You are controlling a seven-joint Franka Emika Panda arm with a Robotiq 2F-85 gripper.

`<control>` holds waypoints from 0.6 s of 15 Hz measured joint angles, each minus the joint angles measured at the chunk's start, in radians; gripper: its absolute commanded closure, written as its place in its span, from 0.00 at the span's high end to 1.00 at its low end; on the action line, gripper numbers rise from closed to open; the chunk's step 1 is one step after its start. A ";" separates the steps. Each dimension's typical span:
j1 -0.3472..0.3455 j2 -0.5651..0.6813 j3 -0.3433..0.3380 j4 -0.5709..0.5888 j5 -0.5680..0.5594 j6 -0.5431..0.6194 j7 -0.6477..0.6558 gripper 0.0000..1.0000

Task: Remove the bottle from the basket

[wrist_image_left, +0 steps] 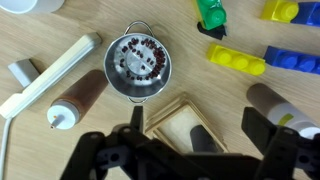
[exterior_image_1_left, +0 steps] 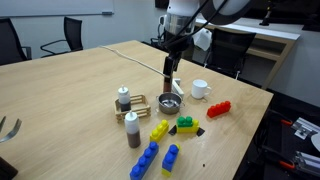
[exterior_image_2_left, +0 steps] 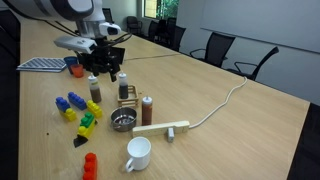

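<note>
The bottle [exterior_image_1_left: 123, 98], dark-bodied with a pale grey cap, stands upright in the light wooden basket [exterior_image_1_left: 137, 103] near the table's middle; both also show in an exterior view, the bottle [exterior_image_2_left: 122, 85] and the basket [exterior_image_2_left: 129, 98]. My gripper [exterior_image_1_left: 170, 68] [exterior_image_2_left: 107, 72] hangs open above the table, apart from the bottle. In the wrist view the gripper [wrist_image_left: 198, 122] is open with its fingers either side of the basket [wrist_image_left: 165, 112]. A dark rounded shape, apparently the bottle [wrist_image_left: 205, 136], stands in the basket between them.
A round metal pot sits beside the basket. Two brown white-topped bottles [wrist_image_left: 80, 97] [wrist_image_left: 282, 108] flank it. A white stick [exterior_image_2_left: 163, 128], a white cup [exterior_image_1_left: 199, 88], and red [exterior_image_1_left: 218, 108], green [exterior_image_1_left: 186, 123], yellow [exterior_image_1_left: 160, 130] and blue [exterior_image_1_left: 147, 158] bricks lie around.
</note>
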 measured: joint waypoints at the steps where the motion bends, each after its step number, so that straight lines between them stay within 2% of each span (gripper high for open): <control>1: 0.000 0.000 0.000 0.000 0.000 0.000 0.000 1.00; 9: 0.018 0.031 -0.019 0.017 -0.002 0.013 0.005 1.00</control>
